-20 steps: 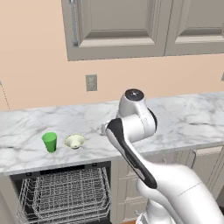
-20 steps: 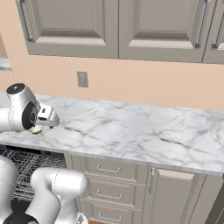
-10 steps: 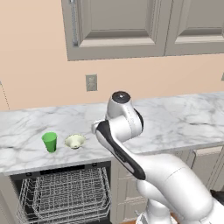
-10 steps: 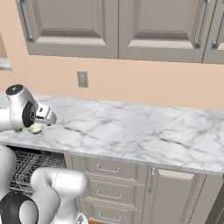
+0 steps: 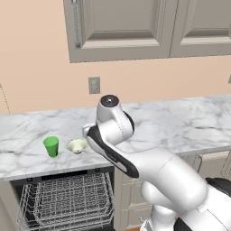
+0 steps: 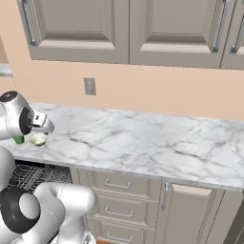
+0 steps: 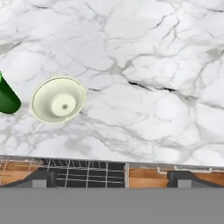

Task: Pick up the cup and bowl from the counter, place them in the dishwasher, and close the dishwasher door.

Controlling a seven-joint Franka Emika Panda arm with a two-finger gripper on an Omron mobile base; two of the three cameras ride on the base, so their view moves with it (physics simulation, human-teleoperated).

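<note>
The cup (image 5: 51, 146) and bowl (image 5: 77, 145) stand on the marble counter (image 5: 180, 126) under grey cabinets (image 5: 122, 27).

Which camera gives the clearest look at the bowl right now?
The hand view: the bowl is seen whole from above, rim and base. The left base view shows it small beside the cup; in the right base view the arm partly hides it.

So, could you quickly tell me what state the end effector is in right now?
End effector: open and empty, above the counter near the bowl.
</note>
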